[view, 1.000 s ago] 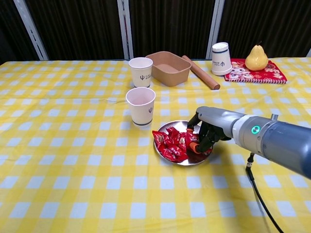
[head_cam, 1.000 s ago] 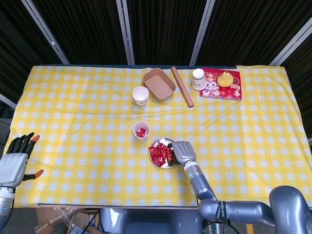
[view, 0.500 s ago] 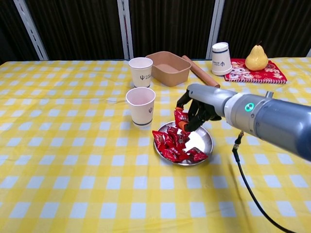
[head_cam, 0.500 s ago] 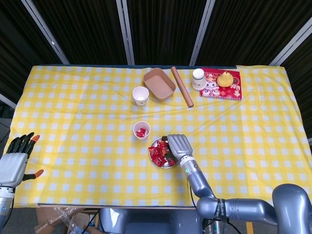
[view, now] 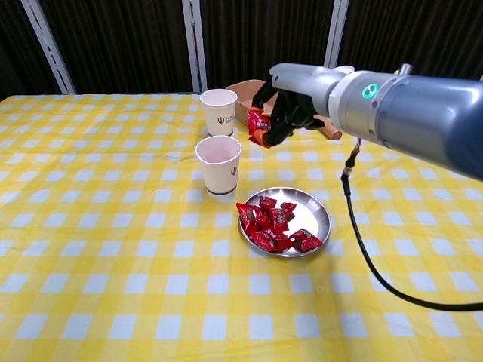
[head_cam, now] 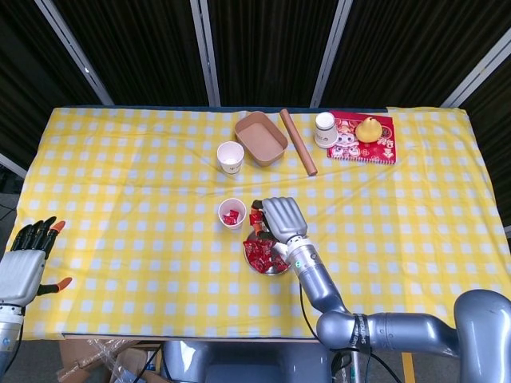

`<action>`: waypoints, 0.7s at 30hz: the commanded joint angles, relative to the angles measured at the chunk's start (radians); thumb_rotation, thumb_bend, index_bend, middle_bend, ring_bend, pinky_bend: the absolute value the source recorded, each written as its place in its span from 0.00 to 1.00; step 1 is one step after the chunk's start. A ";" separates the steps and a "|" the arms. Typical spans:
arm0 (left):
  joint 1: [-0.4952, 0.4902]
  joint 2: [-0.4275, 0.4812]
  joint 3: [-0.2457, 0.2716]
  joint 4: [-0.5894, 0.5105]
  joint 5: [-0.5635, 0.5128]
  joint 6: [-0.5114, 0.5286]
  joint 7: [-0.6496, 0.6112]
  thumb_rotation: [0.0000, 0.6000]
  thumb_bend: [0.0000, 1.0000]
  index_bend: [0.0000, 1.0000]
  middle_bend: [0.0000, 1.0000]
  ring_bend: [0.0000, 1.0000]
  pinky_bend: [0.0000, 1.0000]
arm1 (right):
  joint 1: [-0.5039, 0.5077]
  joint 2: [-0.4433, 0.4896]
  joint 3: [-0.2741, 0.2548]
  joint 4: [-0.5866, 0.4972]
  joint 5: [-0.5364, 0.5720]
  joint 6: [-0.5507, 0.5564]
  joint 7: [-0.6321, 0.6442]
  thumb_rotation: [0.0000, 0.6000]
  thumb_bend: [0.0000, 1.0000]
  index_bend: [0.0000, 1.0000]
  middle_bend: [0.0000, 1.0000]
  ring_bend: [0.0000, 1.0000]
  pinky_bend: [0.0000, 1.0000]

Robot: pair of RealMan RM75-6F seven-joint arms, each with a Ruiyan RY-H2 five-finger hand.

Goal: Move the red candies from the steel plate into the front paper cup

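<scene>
The steel plate point(view: 316, 223) point(head_cam: 279, 269) lies near the table's middle front with several red candies point(view: 269, 226) point(head_cam: 259, 254) piled on its left half. The front paper cup point(view: 219, 164) point(head_cam: 232, 212) stands just behind-left of the plate, with red candy showing inside it in the head view. My right hand point(view: 288, 105) point(head_cam: 275, 217) is raised above the table, right of the cup and behind the plate, and pinches a red candy point(view: 259, 122) point(head_cam: 255, 217) at its fingertips. My left hand point(head_cam: 24, 267) hangs off the table's front left corner, fingers spread, holding nothing.
A second paper cup point(view: 219, 111) stands behind the front one. A brown paper tray point(view: 254, 109), a brown cylinder point(view: 329, 130), an upturned white cup point(view: 343, 71) and a yellow pear point(view: 398, 90) on a red mat point(view: 419, 114) sit at the back.
My right hand closed on a candy in the plate, then lifted it up and leftward toward the front cup. The left hand stayed still.
</scene>
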 commanded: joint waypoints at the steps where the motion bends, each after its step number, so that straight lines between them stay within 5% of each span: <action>1: 0.000 0.000 0.000 0.001 -0.001 0.000 0.002 1.00 0.00 0.02 0.00 0.00 0.00 | 0.039 -0.015 0.022 0.019 0.031 -0.012 -0.018 1.00 0.60 0.61 0.82 0.97 0.91; 21: -0.004 -0.003 -0.005 0.009 -0.013 -0.007 0.008 1.00 0.00 0.02 0.00 0.00 0.00 | 0.165 -0.125 0.039 0.270 0.140 -0.118 0.000 1.00 0.60 0.61 0.82 0.97 0.91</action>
